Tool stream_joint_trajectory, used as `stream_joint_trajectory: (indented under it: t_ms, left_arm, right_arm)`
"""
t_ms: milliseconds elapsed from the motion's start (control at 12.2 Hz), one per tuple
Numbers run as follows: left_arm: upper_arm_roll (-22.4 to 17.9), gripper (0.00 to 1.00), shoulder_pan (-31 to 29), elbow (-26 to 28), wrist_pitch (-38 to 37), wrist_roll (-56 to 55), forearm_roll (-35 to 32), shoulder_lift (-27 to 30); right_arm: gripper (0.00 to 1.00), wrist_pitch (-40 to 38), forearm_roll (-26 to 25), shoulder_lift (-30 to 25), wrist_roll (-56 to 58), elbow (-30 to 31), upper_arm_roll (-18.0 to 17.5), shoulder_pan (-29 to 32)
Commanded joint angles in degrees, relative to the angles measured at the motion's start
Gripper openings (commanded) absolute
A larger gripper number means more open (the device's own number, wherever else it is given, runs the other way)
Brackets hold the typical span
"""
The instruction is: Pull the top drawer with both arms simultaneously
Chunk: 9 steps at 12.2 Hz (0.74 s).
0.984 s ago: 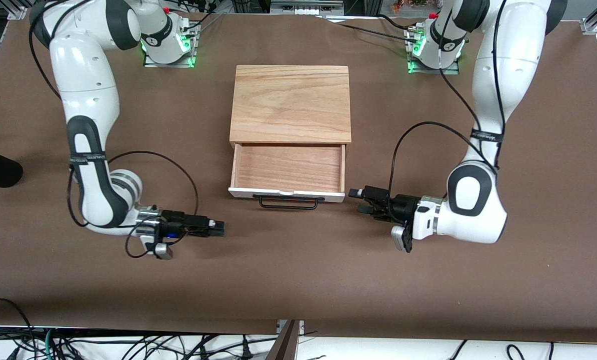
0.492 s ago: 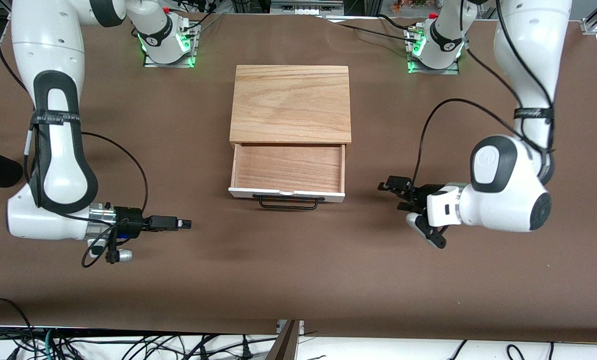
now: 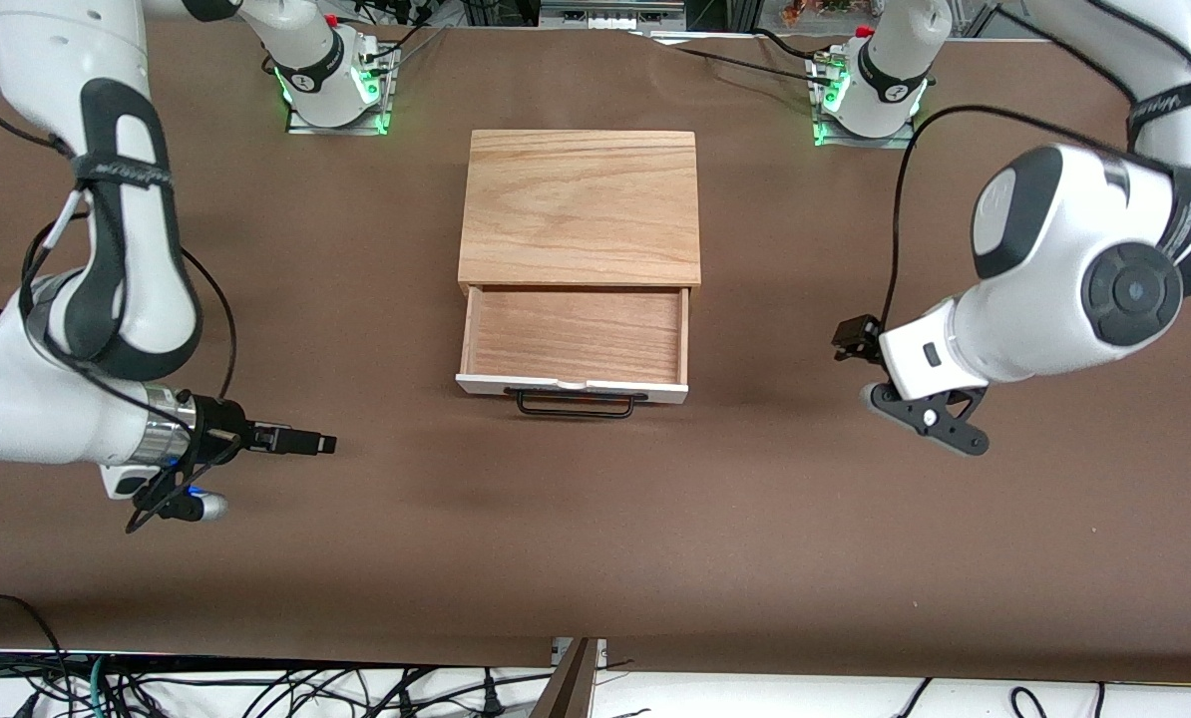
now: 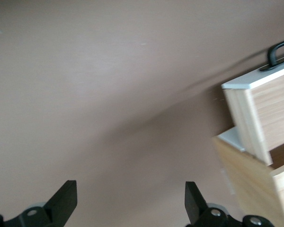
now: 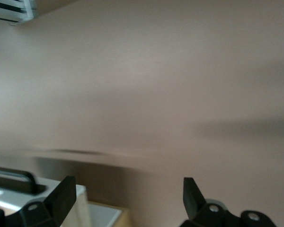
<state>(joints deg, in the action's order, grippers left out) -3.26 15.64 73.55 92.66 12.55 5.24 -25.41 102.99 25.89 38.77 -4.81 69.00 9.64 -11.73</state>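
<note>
The top drawer [image 3: 573, 387] stands pulled out of the wood cabinet [image 3: 581, 204], showing its light wood inside, white front panel and black bar handle [image 3: 576, 404]. My left gripper [image 3: 845, 339] is open and empty over the bare table, toward the left arm's end, apart from the drawer. My right gripper [image 3: 324, 445] is open and empty over the table toward the right arm's end. The left wrist view shows its gripper [image 4: 130, 201] wide open, with the drawer's side [image 4: 255, 118] off ahead. The right wrist view shows its gripper [image 5: 128, 194] wide open, with the handle [image 5: 9, 179] at the edge.
The brown table [image 3: 595, 538] carries only the cabinet. The arm bases [image 3: 331, 85] [image 3: 870, 95] stand along the table's edge farthest from the front camera. Cables hang below the edge nearest that camera.
Both grippers have drawn away from the drawer, each toward its own end of the table, and both arms have risen. The drawer has stayed open and has not moved.
</note>
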Motion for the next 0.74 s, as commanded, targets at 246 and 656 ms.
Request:
stream_joint_trajectory:
  t_ms: [246,656]
  left_arm:
    - [1.23,1.0,-8.24,17.12,2.33,-1.56,-5.24,19.5]
    - [10.29,1.0,-15.99,26.91,8.94,-5.09,-5.86,25.85]
  right_arm:
    - [1.0,0.19,-17.32,-12.2,0.58,9.2,-0.23,1.71]
    - [1.0,-0.33,-21.23,-29.86,0.77,20.62,-0.23,6.02]
